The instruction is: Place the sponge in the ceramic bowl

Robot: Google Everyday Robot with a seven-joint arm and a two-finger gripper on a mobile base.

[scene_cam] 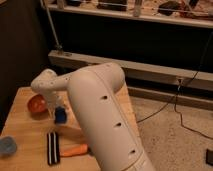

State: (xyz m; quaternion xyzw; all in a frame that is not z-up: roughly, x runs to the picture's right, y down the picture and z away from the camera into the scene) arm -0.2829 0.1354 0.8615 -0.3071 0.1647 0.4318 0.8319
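On the table (22, 127), the gripper (56, 106) hangs wide-jawed over the sponge (61, 116), which lies just beside the bowl (36, 104). A good grasp likely means closing squarely across its middle, then lifting clear of the rim.

The gripper (55, 106) hangs low between the ceramic bowl (36, 104) and the sponge (60, 116), mostly covered by its own wrist. It hides part of the sponge, and whether the two touch I cannot tell. The arm (102, 120) hides the right part of the surface (22, 125) and one end of an orange object (74, 150). The bottom edge cuts off the arm. The left edge cuts off a pale blue dish (6, 146). A dark thing (209, 156) is cut off at the right edge and I cannot name it.
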